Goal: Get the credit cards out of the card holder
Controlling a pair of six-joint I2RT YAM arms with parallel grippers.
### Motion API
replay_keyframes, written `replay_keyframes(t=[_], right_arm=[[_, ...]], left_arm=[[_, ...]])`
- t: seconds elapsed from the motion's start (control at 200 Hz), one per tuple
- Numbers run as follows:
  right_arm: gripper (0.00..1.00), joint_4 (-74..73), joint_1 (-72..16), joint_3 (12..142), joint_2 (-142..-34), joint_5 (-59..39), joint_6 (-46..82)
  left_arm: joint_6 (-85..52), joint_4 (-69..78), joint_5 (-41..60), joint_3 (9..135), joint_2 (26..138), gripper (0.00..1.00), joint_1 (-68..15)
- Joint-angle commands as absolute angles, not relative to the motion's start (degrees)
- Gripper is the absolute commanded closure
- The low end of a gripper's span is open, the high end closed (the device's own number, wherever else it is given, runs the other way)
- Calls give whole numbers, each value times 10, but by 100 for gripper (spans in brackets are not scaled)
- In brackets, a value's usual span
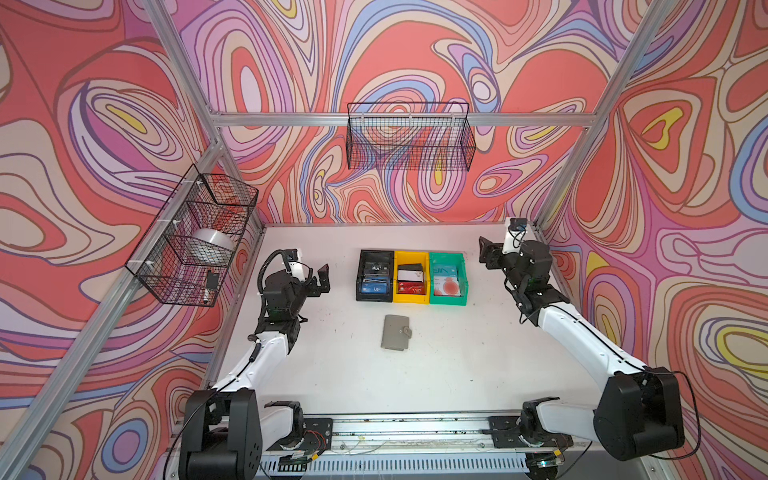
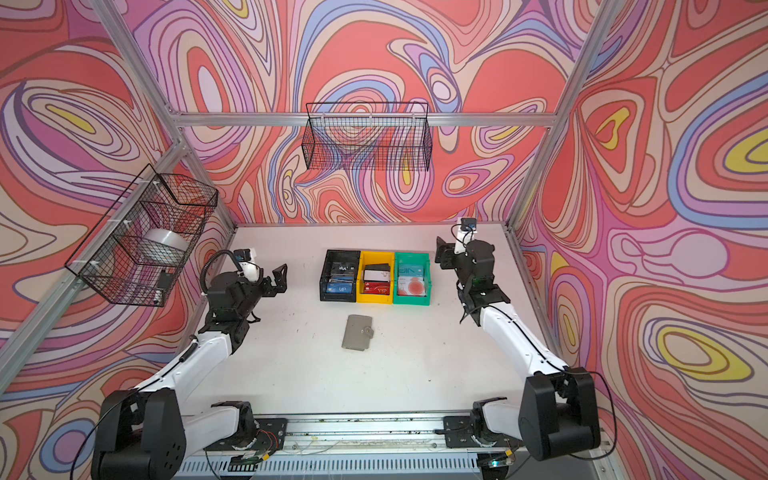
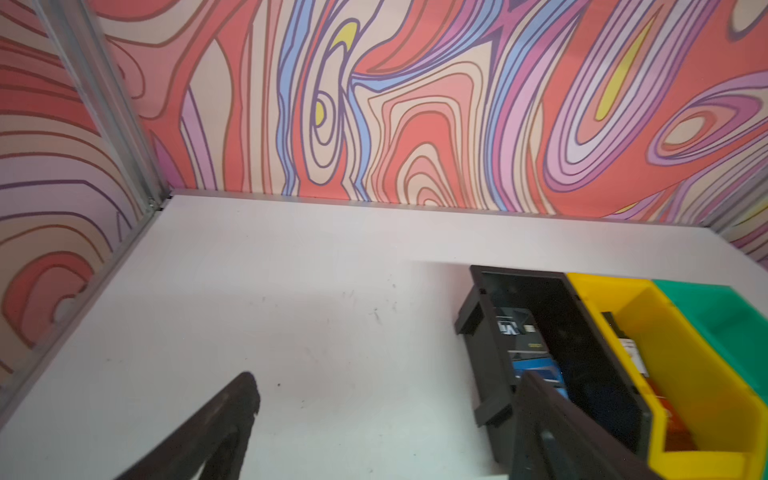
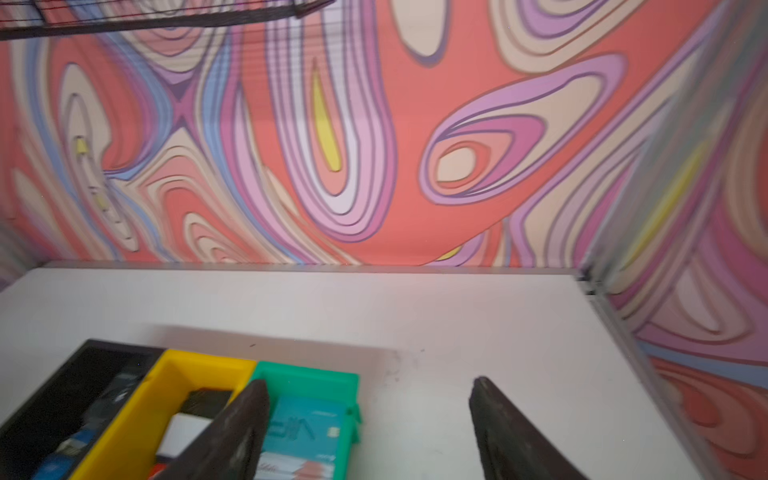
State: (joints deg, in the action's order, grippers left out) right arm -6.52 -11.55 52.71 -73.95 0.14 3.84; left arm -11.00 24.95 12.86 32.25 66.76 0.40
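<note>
The grey card holder [image 1: 395,332] [image 2: 357,332] lies closed on the white table, snap tab fastened, with neither gripper touching it. Credit cards rest in three bins behind it: a blue VIP card [image 1: 375,287] in the black bin, a red VIP card [image 1: 411,287] in the yellow bin, and a pale card with red circles [image 1: 447,286] in the green bin. My left gripper [image 1: 319,279] [image 3: 388,382] hovers open and empty, left of the black bin. To the right of the green bin, my right gripper [image 1: 487,251] [image 4: 370,384] also stands open and empty.
The black bin [image 1: 362,257], yellow bin [image 1: 411,254] and green bin [image 1: 446,255] stand side by side at mid-table. One wire basket [image 1: 409,137] hangs on the back wall. Another wire basket [image 1: 195,237] hangs on the left wall, with a white bowl in it. The arm bases sit on a rail [image 1: 415,428] at the front.
</note>
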Motion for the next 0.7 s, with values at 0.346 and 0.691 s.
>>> replay_keyframes(t=[0.346, 0.691], right_arm=[[33, 19, -301, 476, -876, -202, 207], [37, -15, -325, 498, -979, -266, 230]], left_arm=[[-280, 74, 186, 262, 654, 0, -86], [-368, 142, 192, 217, 712, 16, -156]])
